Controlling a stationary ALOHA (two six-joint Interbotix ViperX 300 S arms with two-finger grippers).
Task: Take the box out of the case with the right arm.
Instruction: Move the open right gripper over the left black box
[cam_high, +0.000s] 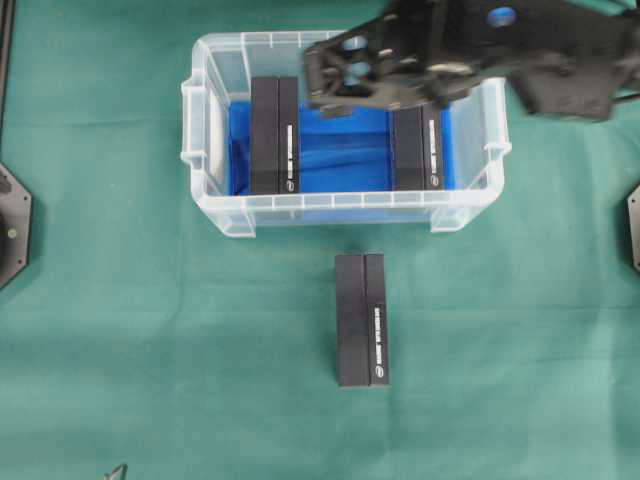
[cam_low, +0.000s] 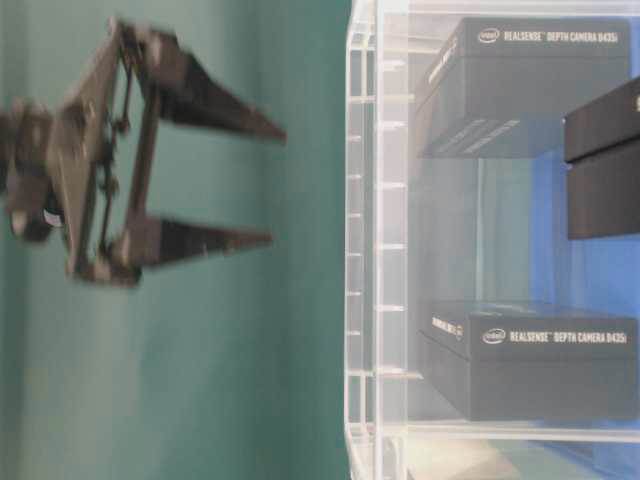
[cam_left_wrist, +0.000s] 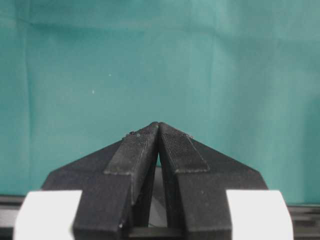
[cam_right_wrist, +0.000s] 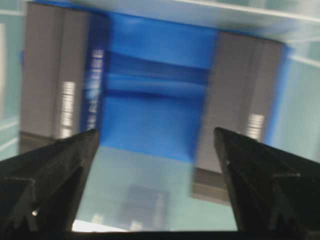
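overhead, right tool (cam_high: 345, 62) gapes above case (cam_high: 470, 205).

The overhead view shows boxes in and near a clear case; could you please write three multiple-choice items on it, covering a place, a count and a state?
1. Where does the third black box lie?
A. On the green cloth in front of the case
B. On top of the case
C. In the right gripper

2. How many black boxes are inside the case?
A. One
B. Two
C. Four

3. How is the right gripper?
A. Shut on a box
B. Shut and empty
C. Open and empty

Answers: 1 A, it rests alone on the cloth, apart from the case. 2 B, one box on the left and one box on the right. 3 C, its fingers stand wide apart with nothing between.
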